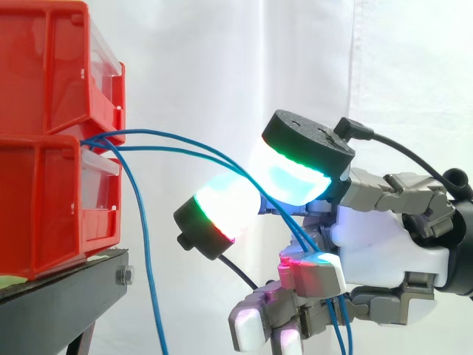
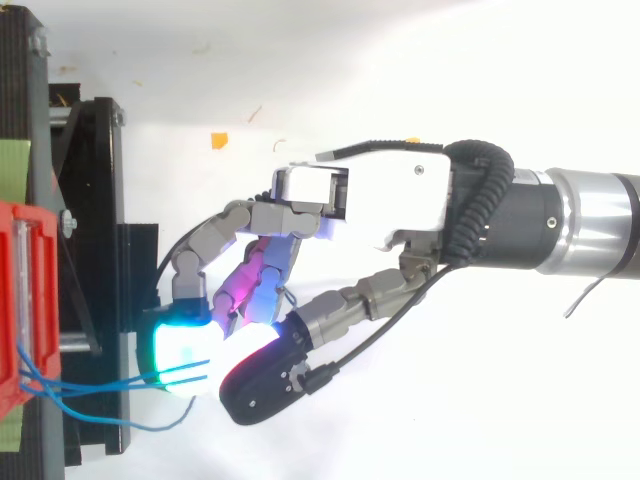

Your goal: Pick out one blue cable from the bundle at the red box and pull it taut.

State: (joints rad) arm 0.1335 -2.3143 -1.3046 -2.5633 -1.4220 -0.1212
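Two blue cables (image 1: 185,148) run from the stacked red bins (image 1: 44,200) (on a black stand (image 1: 59,303)) into the hand (image 1: 384,251), whose curled fingers close around them.

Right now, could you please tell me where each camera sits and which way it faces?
Side view: beside the work at its height, looking level across at the red bins; the robot hand enters from the right.
Top view: above, looking down; the arm and robot hand reach left.
Shared: the robot hand holding blue cables from the red bins.
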